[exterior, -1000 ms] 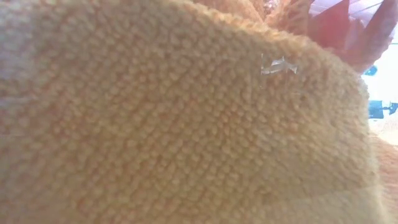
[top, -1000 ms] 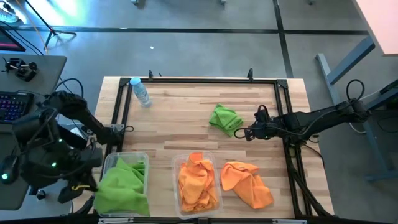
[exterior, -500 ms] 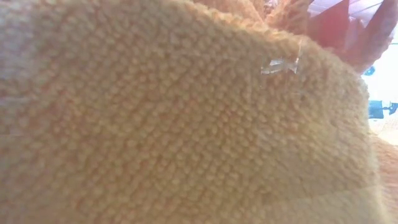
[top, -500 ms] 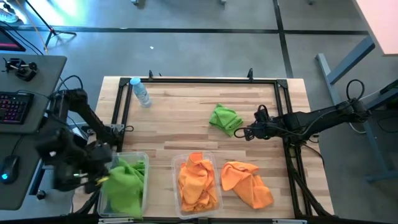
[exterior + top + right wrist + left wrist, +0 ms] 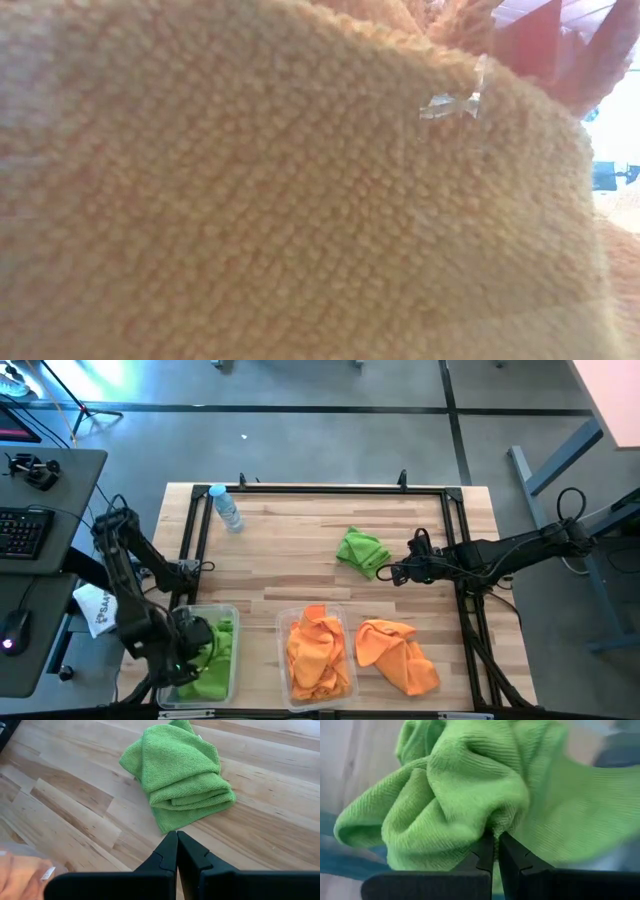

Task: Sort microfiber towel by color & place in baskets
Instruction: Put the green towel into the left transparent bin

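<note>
The left gripper (image 5: 192,637), pinched shut on a green towel (image 5: 212,655), now sits lower in the left basket (image 5: 232,614), towel bunched smaller. The right gripper (image 5: 392,573) stays closed and empty beside another green towel (image 5: 362,550).

High view: overhead, straight down, whole pale wooden slatted table (image 5: 300,560) centred. Low view: table height, pressed against looped orange microfibre cloth (image 5: 280,200) filling the frame. Left wrist view: very close on bunched green microfibre cloth (image 5: 465,790). Right wrist view: angled down, near folded green microfibre towel (image 5: 182,775), shared with high view (image 5: 362,550), centre right
</note>
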Robot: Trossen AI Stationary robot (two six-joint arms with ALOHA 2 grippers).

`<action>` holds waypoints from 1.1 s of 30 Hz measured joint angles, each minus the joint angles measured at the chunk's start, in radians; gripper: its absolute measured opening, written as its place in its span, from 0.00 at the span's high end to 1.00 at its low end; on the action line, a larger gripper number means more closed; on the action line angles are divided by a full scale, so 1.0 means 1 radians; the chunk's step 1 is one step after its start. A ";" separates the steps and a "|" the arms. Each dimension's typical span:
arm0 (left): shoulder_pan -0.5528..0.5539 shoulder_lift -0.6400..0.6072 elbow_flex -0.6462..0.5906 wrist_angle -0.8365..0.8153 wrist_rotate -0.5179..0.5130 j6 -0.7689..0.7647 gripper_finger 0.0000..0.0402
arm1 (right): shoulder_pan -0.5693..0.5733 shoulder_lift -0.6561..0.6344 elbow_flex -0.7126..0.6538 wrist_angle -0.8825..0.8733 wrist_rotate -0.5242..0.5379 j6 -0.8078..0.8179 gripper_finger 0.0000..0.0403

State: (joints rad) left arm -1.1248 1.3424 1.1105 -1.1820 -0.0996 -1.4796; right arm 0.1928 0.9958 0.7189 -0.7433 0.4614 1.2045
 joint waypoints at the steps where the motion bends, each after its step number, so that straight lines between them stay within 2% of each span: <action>1: 0.000 0.017 -0.013 0.003 -0.008 0.000 1.00 | 0.000 0.000 0.000 0.000 0.000 0.000 1.00; 5: 0.000 0.088 -0.064 0.008 -0.041 0.010 1.00 | 0.000 0.000 0.000 0.000 0.000 0.000 1.00; 10: 0.000 0.180 -0.125 0.121 -0.045 0.025 1.00 | 0.000 0.000 0.000 0.000 0.000 0.000 1.00; 17: 0.000 0.266 -0.130 0.164 -0.038 0.019 0.93 | 0.000 0.000 0.000 0.010 -0.008 0.003 1.00; 22: 0.001 0.240 -0.132 0.170 -0.017 0.015 0.82 | 0.000 0.000 0.000 0.010 -0.009 0.010 1.00; 28: 0.001 0.150 -0.133 0.173 0.021 0.010 0.68 | 0.000 0.000 0.000 0.009 -0.009 0.009 1.00; 33: 0.000 0.030 -0.090 0.097 0.026 -0.062 0.65 | 0.000 0.000 0.000 0.009 -0.009 0.000 1.00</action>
State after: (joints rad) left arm -1.1244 1.3722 1.0201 -1.0849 -0.0735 -1.5412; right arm 0.1928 0.9958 0.7189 -0.7346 0.4526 1.2048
